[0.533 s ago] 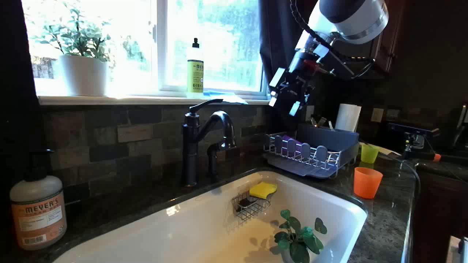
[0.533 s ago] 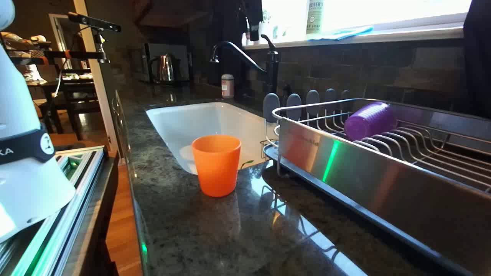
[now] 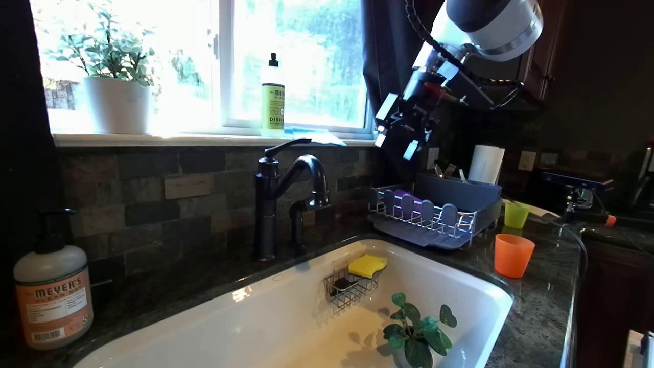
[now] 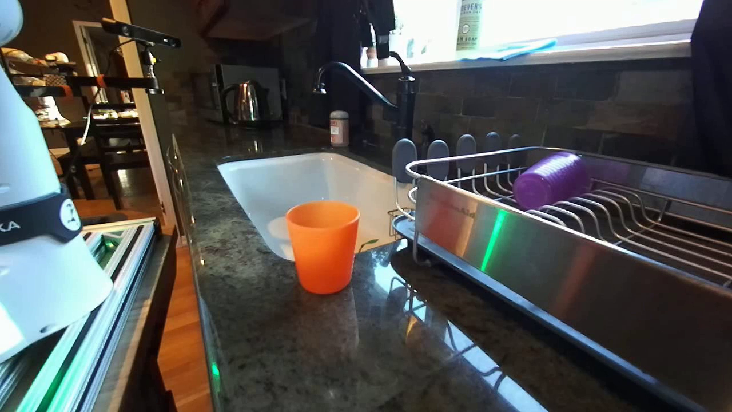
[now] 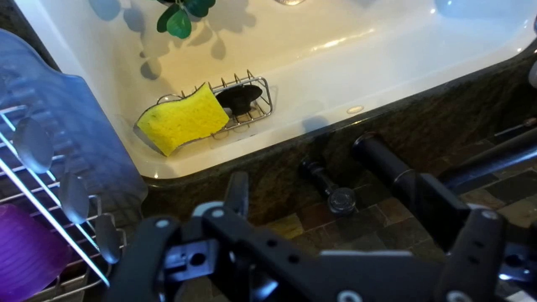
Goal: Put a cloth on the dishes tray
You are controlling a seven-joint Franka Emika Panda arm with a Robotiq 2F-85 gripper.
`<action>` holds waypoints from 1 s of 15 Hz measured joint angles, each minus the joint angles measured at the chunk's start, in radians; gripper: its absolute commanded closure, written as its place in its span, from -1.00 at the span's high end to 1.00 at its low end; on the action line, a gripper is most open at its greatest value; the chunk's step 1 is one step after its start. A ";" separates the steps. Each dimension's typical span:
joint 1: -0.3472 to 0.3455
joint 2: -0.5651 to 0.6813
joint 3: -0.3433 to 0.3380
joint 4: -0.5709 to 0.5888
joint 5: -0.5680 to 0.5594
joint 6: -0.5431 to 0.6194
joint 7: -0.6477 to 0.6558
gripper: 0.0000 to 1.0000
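Observation:
A light blue cloth lies on the windowsill in both exterior views (image 3: 319,137) (image 4: 514,50), beside the yellow-green soap bottle. It is out of the wrist view. The dishes tray is a wire rack with grey sides on the counter in both exterior views (image 3: 454,193) (image 4: 549,280). Its edge shows at the left of the wrist view (image 5: 79,113). A purple cup (image 4: 552,180) lies on its side in it. My gripper (image 3: 396,144) is open and empty, in the air above the tray, right of the cloth in that view. Its spread fingers show in the wrist view (image 5: 342,197).
A dark faucet (image 3: 265,209) stands behind the white sink (image 3: 286,317). A yellow sponge (image 5: 184,119) sits in a wire caddy. A plant (image 3: 416,332) stands in the sink. An orange cup (image 4: 323,249) and a green cup (image 3: 516,214) are on the counter.
My gripper has shifted very slightly, a little up and left in an exterior view, and stays open. The cloth, tray and cups have not moved.

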 measured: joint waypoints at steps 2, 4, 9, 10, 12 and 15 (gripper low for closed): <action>-0.007 0.001 -0.002 0.019 0.000 0.042 -0.004 1.00; -0.011 0.003 -0.014 0.059 0.000 0.061 -0.024 1.00; -0.005 0.036 -0.060 0.235 0.010 0.022 -0.138 1.00; -0.003 0.050 -0.068 0.277 0.010 -0.004 -0.173 1.00; -0.004 0.088 -0.080 0.374 0.005 -0.076 -0.261 1.00; -0.003 0.152 -0.091 0.511 0.014 -0.152 -0.407 1.00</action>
